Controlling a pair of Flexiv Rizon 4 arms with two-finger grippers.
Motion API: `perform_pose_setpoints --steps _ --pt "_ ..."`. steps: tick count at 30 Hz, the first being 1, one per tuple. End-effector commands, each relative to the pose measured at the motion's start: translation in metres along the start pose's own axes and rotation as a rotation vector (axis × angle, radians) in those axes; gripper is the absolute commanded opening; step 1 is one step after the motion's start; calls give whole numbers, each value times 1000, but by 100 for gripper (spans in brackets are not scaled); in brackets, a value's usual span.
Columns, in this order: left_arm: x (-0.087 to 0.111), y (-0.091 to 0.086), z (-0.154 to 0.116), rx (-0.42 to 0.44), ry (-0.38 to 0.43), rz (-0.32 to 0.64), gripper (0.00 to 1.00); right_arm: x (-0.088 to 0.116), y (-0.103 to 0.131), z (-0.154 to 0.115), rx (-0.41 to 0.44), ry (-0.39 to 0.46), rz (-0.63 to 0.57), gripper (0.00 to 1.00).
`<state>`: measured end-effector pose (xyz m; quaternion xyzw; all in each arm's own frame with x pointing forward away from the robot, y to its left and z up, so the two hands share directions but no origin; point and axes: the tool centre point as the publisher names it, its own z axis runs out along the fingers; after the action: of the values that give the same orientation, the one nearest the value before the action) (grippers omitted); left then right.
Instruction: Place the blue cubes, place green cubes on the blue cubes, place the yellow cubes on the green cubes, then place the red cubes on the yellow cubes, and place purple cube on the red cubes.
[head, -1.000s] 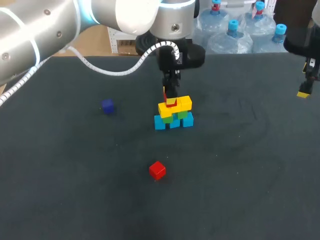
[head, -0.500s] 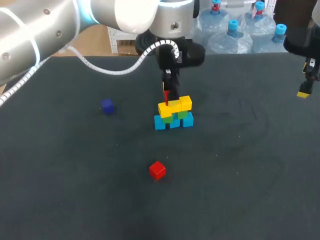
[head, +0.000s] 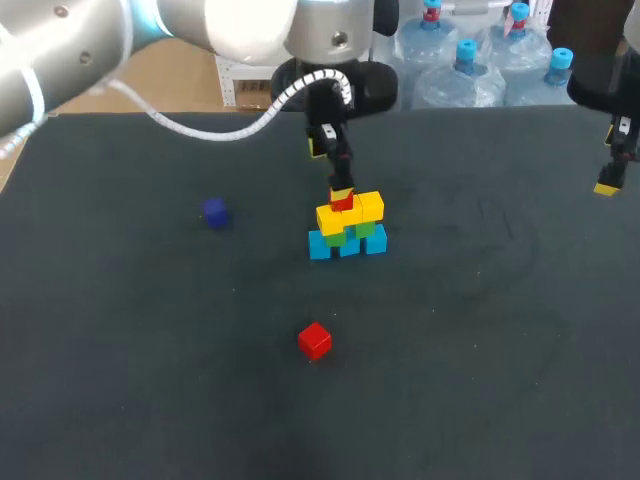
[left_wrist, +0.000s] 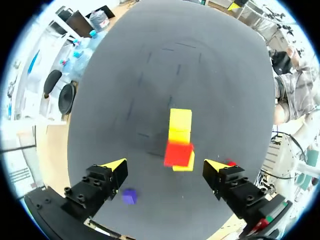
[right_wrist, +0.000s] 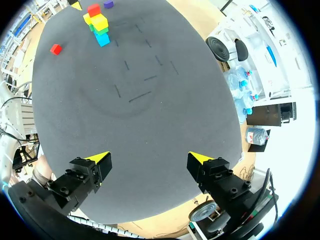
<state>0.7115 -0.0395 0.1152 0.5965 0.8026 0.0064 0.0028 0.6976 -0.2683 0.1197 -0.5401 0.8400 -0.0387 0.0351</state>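
Observation:
A small stack stands mid-table: light blue cubes at the bottom, green cubes on them, yellow cubes above, and one red cube on top. My left gripper hangs open just above that red cube, its fingers clear on both sides. A second red cube lies loose nearer the front. The purple cube sits to the stack's left. My right gripper is open and empty, far off at the table's right edge.
Dark table cloth all around the stack. In the right wrist view the stack and the loose red cube lie far ahead of the gripper.
My left gripper has opened and risen off the stack, leaving the red cube on the yellow cubes. The right arm has not moved.

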Motion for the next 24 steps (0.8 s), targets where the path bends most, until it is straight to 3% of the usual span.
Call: perform_pose_setpoints --steps 1,10,24 --pt "34 -19 -12 -91 -45 -22 100 0 -1 1 -1 -1 -1 100" --pt "79 -34 -29 -144 -17 -159 100 0 -1 1 -1 -1 -1 100" --pt "77 -29 -28 -159 -36 -160 100 0 -1 1 -1 -1 -1 100"
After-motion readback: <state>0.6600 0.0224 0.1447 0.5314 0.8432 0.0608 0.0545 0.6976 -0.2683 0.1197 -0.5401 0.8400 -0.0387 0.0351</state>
